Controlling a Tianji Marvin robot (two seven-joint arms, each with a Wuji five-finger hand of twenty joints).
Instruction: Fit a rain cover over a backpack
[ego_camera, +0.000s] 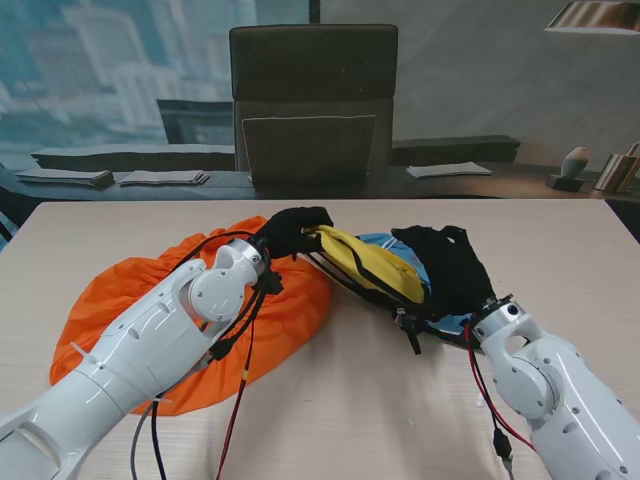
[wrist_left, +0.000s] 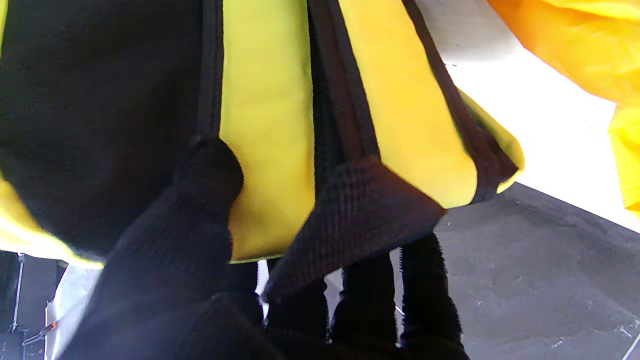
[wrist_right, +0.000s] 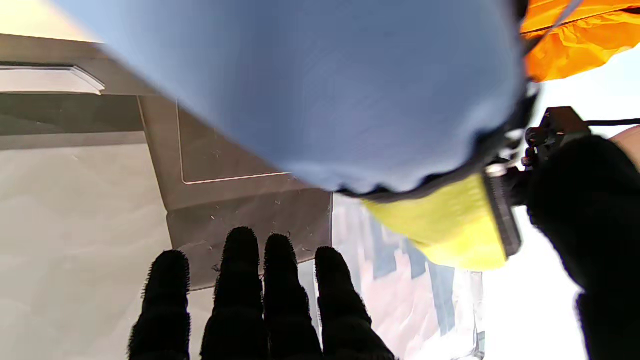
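The orange rain cover (ego_camera: 150, 300) lies spread on the table's left half, partly under my left forearm. The backpack (ego_camera: 375, 262), yellow, blue and black, lies tilted at the middle, just right of the cover. My left hand (ego_camera: 292, 230) in its black glove is shut on the backpack's left end. In the left wrist view its thumb (wrist_left: 202, 195) presses the yellow panel (wrist_left: 270, 125) beside a black strap (wrist_left: 360, 210). My right hand (ego_camera: 452, 268) lies on the backpack's right end. Its fingers (wrist_right: 260, 300) are stretched out straight past the blue panel (wrist_right: 325, 90), holding nothing.
A dark chair (ego_camera: 312, 100) stands behind the table's far edge. Papers (ego_camera: 160, 178) lie on the dark desk beyond it. Loose black straps and a buckle (ego_camera: 410, 325) trail from the backpack toward me. Bare tabletop (ego_camera: 360, 420) shows between my arms.
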